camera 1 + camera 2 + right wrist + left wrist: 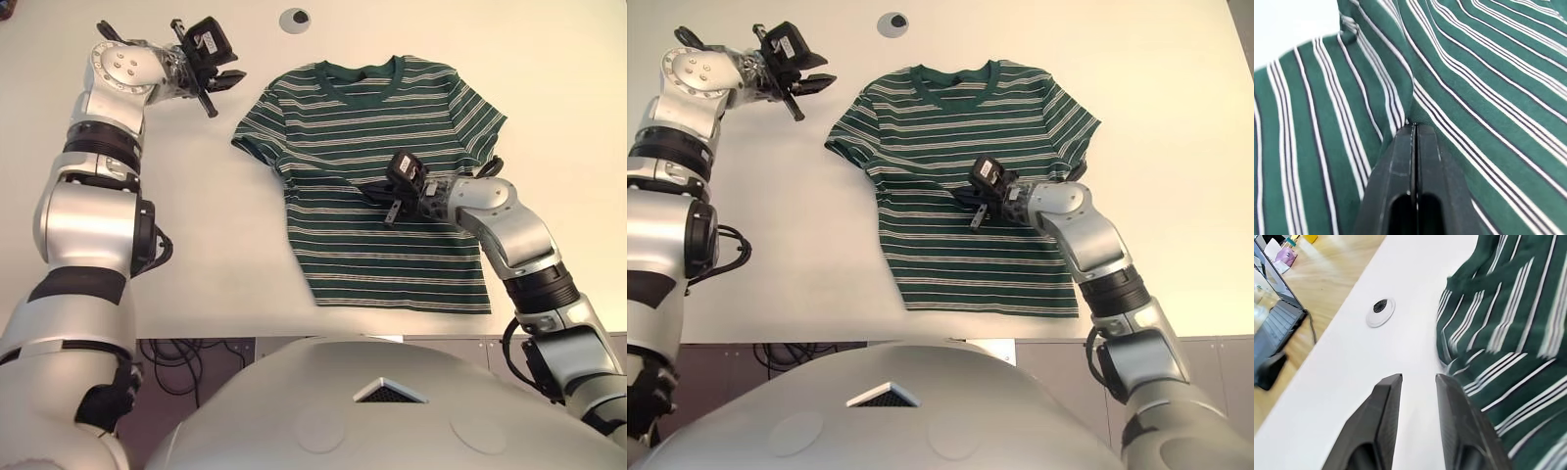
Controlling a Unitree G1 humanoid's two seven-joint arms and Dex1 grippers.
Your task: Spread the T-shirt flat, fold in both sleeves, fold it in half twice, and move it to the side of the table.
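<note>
One T-shirt (382, 127); R gripper (390, 212) closed atop, L gripper (224, 95) splayed.

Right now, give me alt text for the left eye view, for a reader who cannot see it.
A green white-striped T-shirt lies spread flat on a white table, collar away from the robot. The right hand is shut on a crease of cloth at the shirt's middle; the left hand is open beside the sleeve on its side.

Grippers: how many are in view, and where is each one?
2. The left gripper is open above the bare table, beside a sleeve of the T-shirt. The right gripper is shut on the middle of the T-shirt.
</note>
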